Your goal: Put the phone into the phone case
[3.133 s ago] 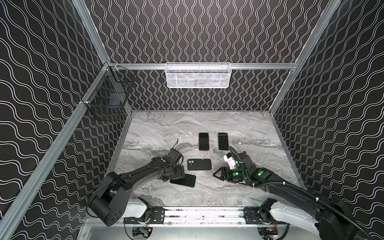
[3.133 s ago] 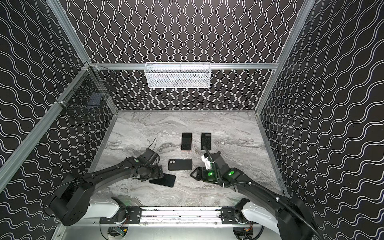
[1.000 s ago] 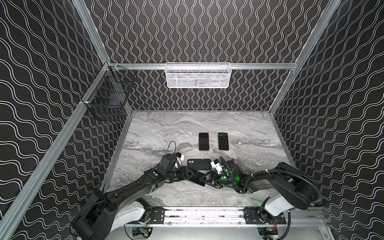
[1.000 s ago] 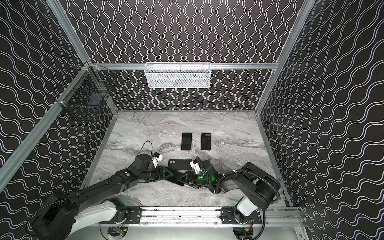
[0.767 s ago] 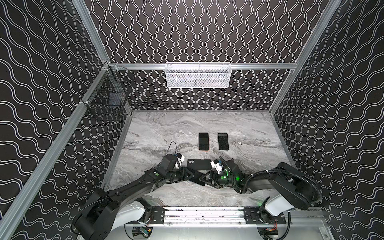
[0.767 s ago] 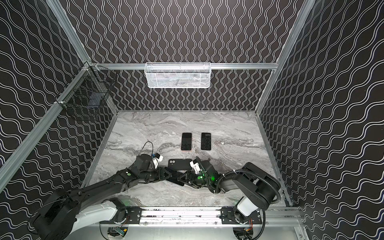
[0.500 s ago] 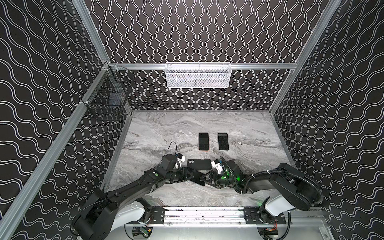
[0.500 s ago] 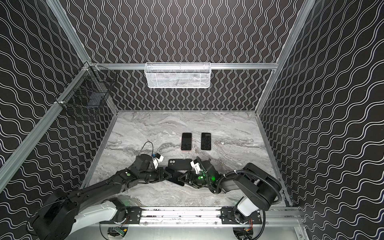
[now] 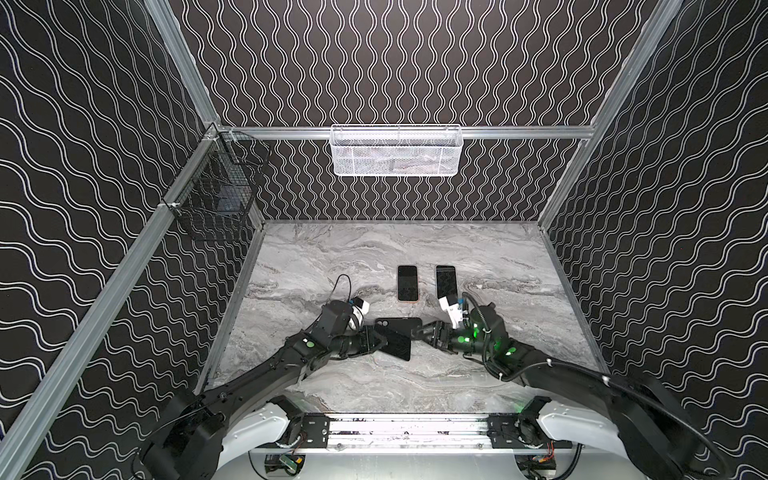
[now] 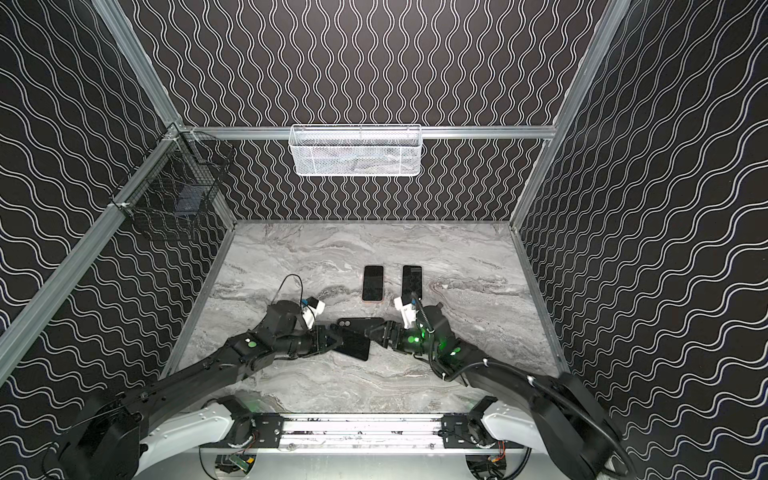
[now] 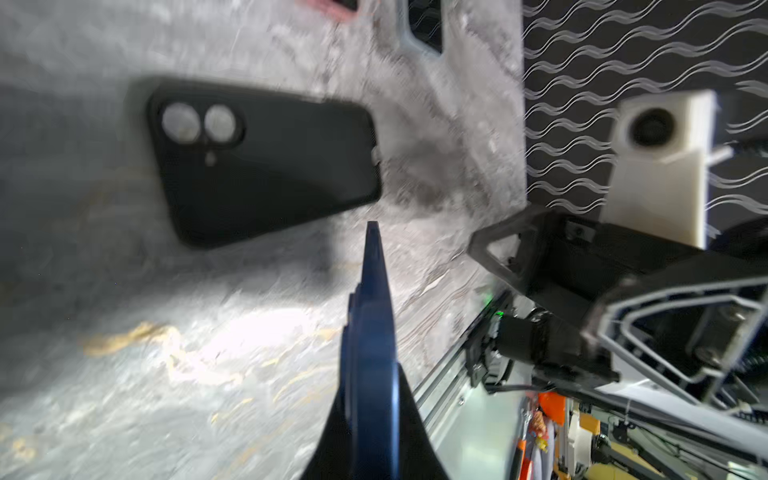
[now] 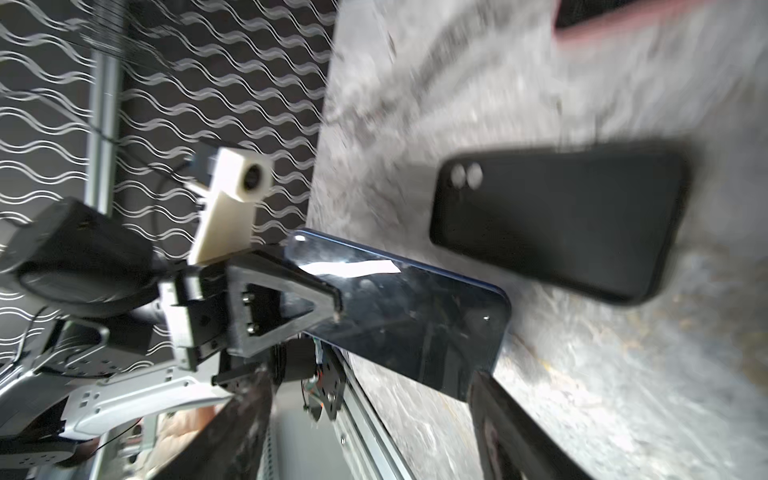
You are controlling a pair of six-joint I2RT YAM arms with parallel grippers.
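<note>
Dark blue slab phone (image 9: 398, 347): short end pinched in left fingers (image 12: 326, 298), lower centre of both top views, just below matte black phone case (image 9: 400, 325) flat on marble bench (image 9: 332, 257); long axes near parallel. Right fingers (image 12: 503, 419) wide, empty, opposite.

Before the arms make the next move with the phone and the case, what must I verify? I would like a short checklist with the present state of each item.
1. Left gripper shut on the dark blue phone: ok.
2. Right gripper open, empty, at the phone's free end: ok.
3. Black phone case flat on the marble table, apart from the phone: ok.
4. Case's open side faces up: ok.
5. Phone lined up over the case: not ok, held beside its near long edge.
6. Pink-edged phone and the other spare phone farther back, untouched: ok.
</note>
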